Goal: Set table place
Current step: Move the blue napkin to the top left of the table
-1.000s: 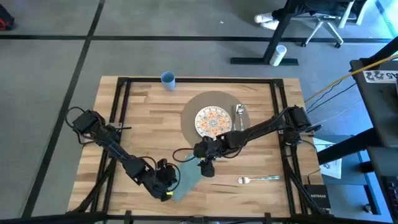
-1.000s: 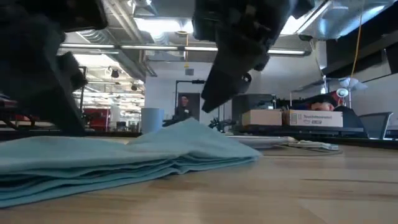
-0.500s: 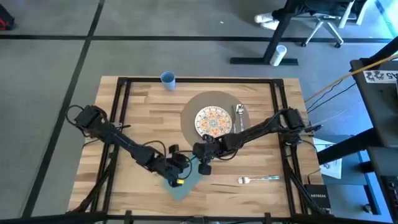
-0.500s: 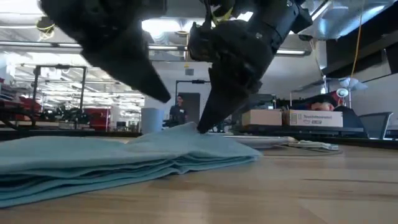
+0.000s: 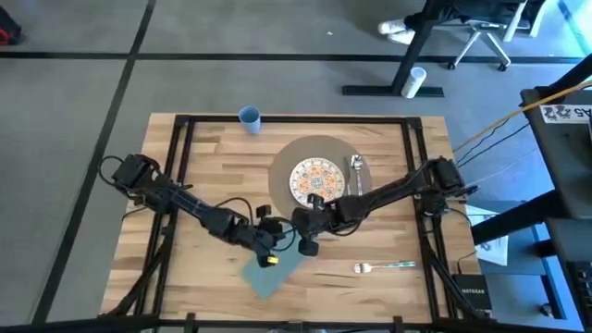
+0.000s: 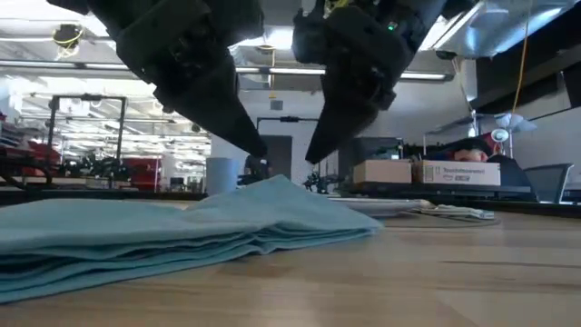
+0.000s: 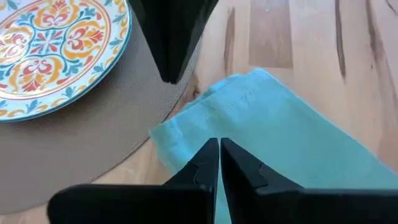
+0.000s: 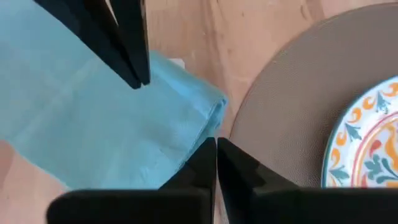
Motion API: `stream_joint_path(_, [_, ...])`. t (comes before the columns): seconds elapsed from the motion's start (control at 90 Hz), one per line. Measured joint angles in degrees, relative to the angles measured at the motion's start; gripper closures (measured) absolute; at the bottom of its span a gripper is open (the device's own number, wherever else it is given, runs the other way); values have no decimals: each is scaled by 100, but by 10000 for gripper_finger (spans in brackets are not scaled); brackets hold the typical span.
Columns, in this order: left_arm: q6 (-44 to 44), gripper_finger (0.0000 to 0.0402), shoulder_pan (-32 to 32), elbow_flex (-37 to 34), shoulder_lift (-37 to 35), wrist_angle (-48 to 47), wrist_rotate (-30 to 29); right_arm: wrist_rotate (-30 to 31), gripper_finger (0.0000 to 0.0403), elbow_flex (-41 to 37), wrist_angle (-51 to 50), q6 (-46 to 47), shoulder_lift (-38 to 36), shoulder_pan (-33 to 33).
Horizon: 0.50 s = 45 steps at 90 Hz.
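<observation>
- The table (image 5: 213, 157) carries the round grey-brown mat (image 5: 319, 148) a little toward 1 o'clock of centre, with a patterned plate (image 5: 316, 181) on it and a spoon (image 5: 356, 166) on the mat at the plate's 3 o'clock.
- A folded teal napkin (image 5: 274, 268) lies at the mat's 7 o'clock, its upper end close to the mat's edge.
- The left gripper (image 5: 269, 234) hangs over that upper end, fingers pressed together with nothing between them.
- The right gripper (image 5: 306, 240) sits just beside it at its 3 o'clock, tips likewise closed and empty, poised above the napkin's corner by the mat.
- A fork (image 5: 384, 267) lies at 5 o'clock of the mat, well apart.
- A blue cup (image 5: 250, 117) stands at the far edge, at 11 o'clock.
</observation>
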Motion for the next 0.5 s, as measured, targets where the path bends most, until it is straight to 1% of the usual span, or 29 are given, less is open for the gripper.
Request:
stream_joint_path(0.167, [-129,402,-115,-14,1,7,-110,201,403,-120,-184,24,-5,31])
stream_joint_path(0.3, [-150,402,-133,-26,4,-6,-131,98,403,-481,-205,94,-29,34])
stream_joint_path(0.378, [-150,402,-109,-26,4,-3,-135,49,403,-690,-3,194,-113,78])
stream_joint_path(0.5, [-150,402,-69,-26,4,10,-135,-10,403,-966,361,234,-451,148])
